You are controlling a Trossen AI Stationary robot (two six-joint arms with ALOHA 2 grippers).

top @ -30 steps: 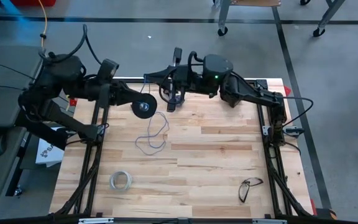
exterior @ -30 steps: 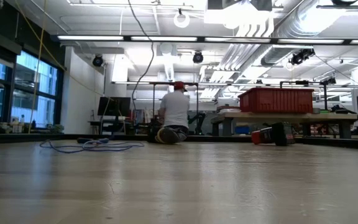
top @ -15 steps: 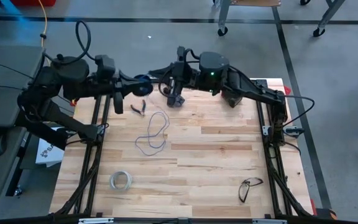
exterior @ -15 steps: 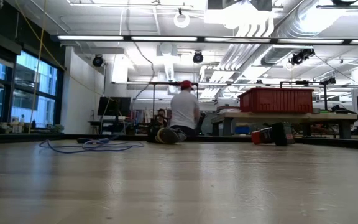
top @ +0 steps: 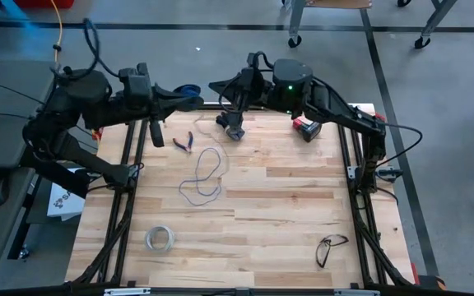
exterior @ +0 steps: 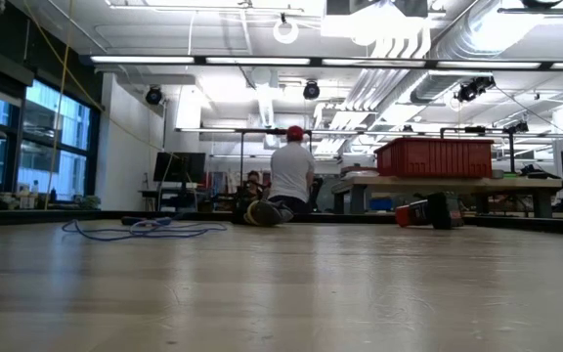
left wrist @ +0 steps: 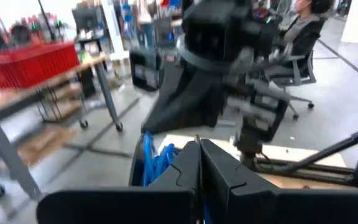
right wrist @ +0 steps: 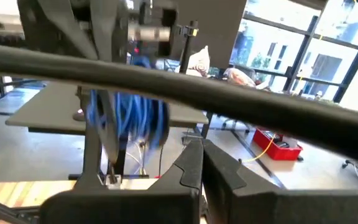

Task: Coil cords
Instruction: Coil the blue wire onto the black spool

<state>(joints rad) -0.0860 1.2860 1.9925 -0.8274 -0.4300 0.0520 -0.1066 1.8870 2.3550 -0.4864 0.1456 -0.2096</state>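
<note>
Dark arms meet over the table's far edge (top: 336,108), jaws clenched (left grips spool (top: 189,89)).

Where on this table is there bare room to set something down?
Bare wood spans the middle, between the loose wire, the tape ring and the glasses. The far edge is crowded: both arms, small pliers, and a red-black object.

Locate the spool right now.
In the high view the spool sits at the tip of the left gripper, just past the table's far edge, left of the right gripper. The loose wire lies on the table below it.
</note>
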